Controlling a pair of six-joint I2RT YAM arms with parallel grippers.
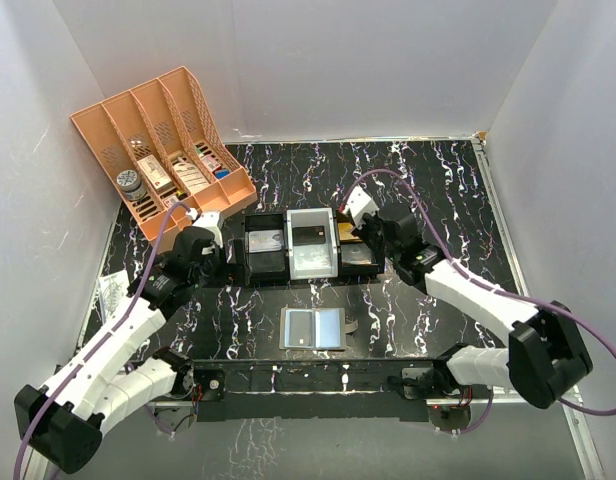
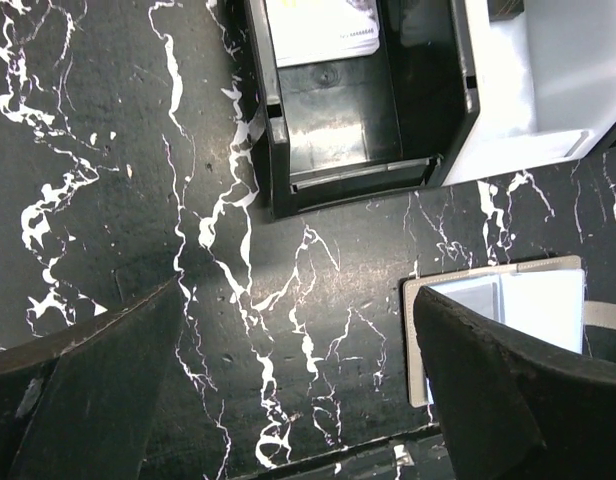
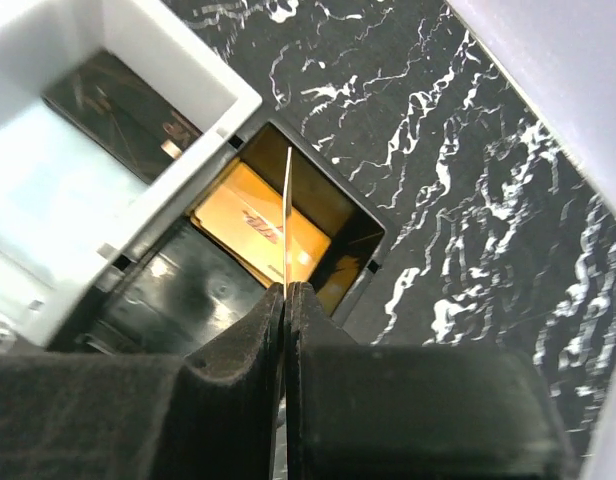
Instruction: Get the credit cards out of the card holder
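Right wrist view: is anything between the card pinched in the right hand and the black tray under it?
Nothing visible. The thin pale card, edge-on in the shut right hand, hangs over the open black plastic tray; only a gold-orange card lies flat inside.

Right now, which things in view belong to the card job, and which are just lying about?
Job: card holder, gold card, thin card in the right gripper, three trays taking the cards.
Lying about: peach rack, small boxes in it.
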